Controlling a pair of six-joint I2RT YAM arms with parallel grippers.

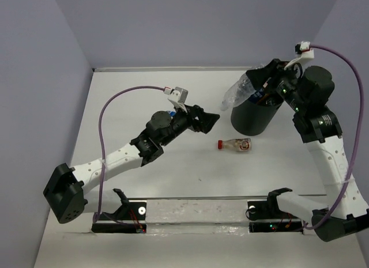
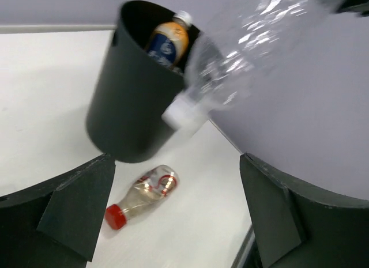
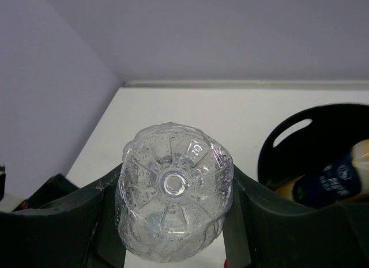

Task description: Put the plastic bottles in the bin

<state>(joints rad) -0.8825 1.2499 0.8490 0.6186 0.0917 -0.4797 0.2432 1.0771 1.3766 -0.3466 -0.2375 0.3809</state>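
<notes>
My right gripper (image 1: 258, 82) is shut on a clear plastic bottle (image 1: 237, 93) and holds it tilted beside the black bin's (image 1: 252, 119) left rim. In the right wrist view the bottle's ribbed base (image 3: 173, 187) fills the gap between the fingers (image 3: 253, 210). From the left wrist view its white cap (image 2: 181, 113) points down toward the table. Inside the bin (image 2: 130, 106) lies an orange bottle with a blue label (image 2: 167, 40). A small red-capped bottle (image 1: 235, 144) lies on its side just in front of the bin. My left gripper (image 1: 212, 121) hangs open and holds nothing, left of the bin.
Grey walls close off the white table (image 1: 144, 95) on the left, back and right. A clear strip with two dark mounts (image 1: 190, 211) runs along the near edge. A purple cable (image 1: 115, 106) loops over the left arm.
</notes>
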